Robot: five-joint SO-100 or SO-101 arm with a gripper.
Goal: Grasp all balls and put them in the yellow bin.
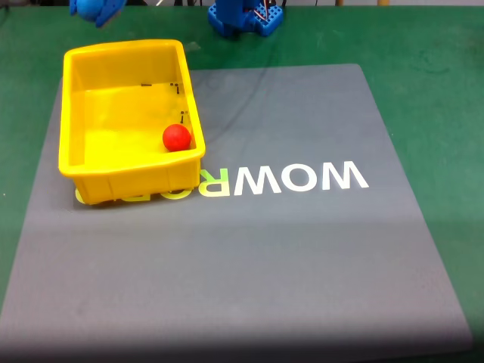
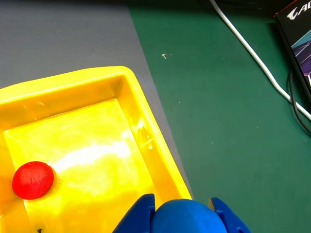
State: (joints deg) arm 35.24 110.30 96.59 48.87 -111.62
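The yellow bin (image 1: 121, 51) stands at the left rear of the grey mat. A red ball (image 1: 176, 138) lies inside it against the right wall near the front corner. In the wrist view the same red ball (image 2: 32, 180) rests on the floor of the bin (image 2: 73, 80). My gripper (image 1: 97, 11) hovers above the bin's far left corner at the top edge of the fixed view. It is shut on a blue ball (image 2: 187, 218), which is wedged between the two blue fingers (image 2: 138, 216) over the bin's rim.
A grey mat (image 1: 302, 265) with WOWROBO lettering (image 1: 302, 179) covers the green table (image 1: 439, 76). The blue arm base (image 1: 246, 17) stands behind the mat. A white cable (image 2: 252, 53) and a black box (image 2: 296, 34) lie on the green surface beside the bin.
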